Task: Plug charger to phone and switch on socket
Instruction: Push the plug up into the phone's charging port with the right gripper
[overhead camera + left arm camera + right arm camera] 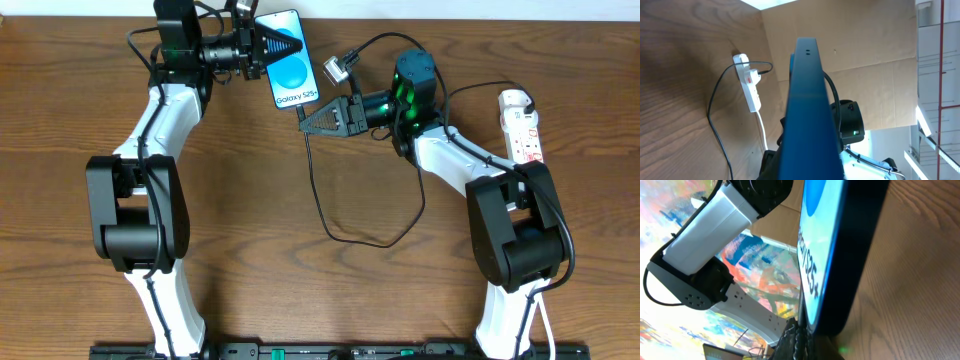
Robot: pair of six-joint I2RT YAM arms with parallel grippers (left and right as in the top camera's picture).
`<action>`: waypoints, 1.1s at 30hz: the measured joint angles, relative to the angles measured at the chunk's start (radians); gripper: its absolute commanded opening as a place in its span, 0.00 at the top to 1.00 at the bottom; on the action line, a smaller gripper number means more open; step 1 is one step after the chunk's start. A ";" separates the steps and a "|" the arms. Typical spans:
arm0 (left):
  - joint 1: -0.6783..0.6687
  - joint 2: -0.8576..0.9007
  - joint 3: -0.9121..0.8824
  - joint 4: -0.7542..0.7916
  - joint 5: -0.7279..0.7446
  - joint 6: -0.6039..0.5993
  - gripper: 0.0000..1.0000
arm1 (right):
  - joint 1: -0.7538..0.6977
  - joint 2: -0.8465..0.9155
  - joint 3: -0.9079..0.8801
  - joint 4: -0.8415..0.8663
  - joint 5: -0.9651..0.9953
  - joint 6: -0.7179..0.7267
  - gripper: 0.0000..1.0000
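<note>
Overhead view: a small rectangular smartphone with a bright blue screen point(293, 58) is held above the brown wooden table point(300, 300) near its far edge. A lighter blue circle is shown on the screen, and "Galaxy S25+" is read in dark letters beneath it. The left gripper point(280, 45) is clamped on the phone's left edge. The right gripper point(308, 120) is placed just below the phone's lower edge, its fingers drawn together on the free end of a long thin black charger cable point(312, 175). The plug tip itself cannot be made out. The cable is seen to drop from the fingertips, loop across the table and rise behind the right arm. A narrow white power strip with small red marks point(522, 125) is laid at the right side of the table, well apart from the phone. No writing on it can be read.

Left wrist view: the phone point(807, 110) is seen edge-on as a dark blue bar filling the centre. The fingers holding it are not distinguished. Beyond it the power strip point(751, 87) is seen with a white plug seated in it, from which the black cable point(709, 107) is led in a wide curve.

Right wrist view: the phone's dark rounded edge point(855, 255) is very close. "S25+" is read sideways on the screen. Whether the tip meets the phone cannot be told.
</note>
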 measured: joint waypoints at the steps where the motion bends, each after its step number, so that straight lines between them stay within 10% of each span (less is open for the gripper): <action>1: 0.000 0.000 0.000 0.000 0.000 0.000 0.93 | 0.000 0.000 0.000 0.000 0.001 0.003 0.99; 20: 0.000 0.000 0.000 0.000 -0.012 0.000 0.92 | 0.000 0.000 0.000 0.025 0.014 0.021 0.99; 33: -0.006 0.000 0.000 -0.003 0.055 0.003 0.92 | -0.026 0.000 0.000 0.032 0.016 -0.012 0.65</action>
